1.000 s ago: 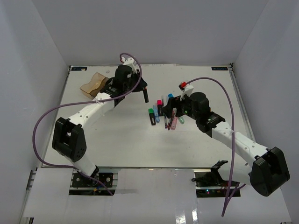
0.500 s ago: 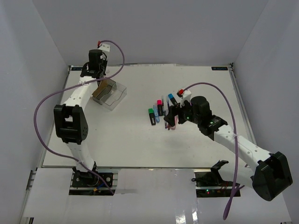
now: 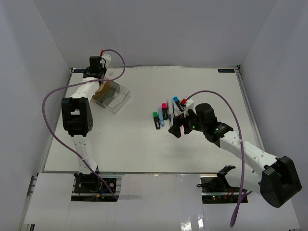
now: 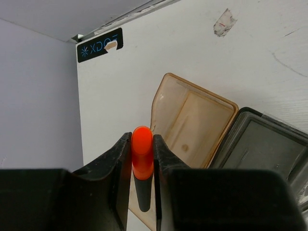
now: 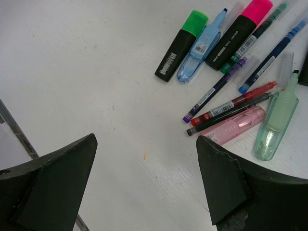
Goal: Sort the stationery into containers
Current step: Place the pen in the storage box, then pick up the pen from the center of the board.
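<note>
- While pinching the orange-capped highlighter [image 4: 142, 153], the left gripper [image 4: 142, 144] hangs over the amber compartment [image 4: 192, 120] by the far-left corner of the table [image 4: 269, 43].
- Jaws wide and empty, the right gripper [image 5: 146, 149] hovers above the pens [image 5: 234, 102] mid-table; they look light, stiff and slick, so pinch mid-barrel.

the tabletop [image 5: 96, 72] is matt white, faintly scuffed and scratched. the organiser tray [image 4: 202, 94] is glossy see-through plastic: an amber compartment [image 4: 192, 122] and a smoky grey compartment [image 4: 264, 149]. the orange-capped highlighter [image 4: 142, 154] is smooth plastic, the left claw [image 4: 142, 144] matt black plastic. the mint marker [image 5: 276, 127] and pink marker [image 5: 236, 125] have shiny translucent barrels.
</note>
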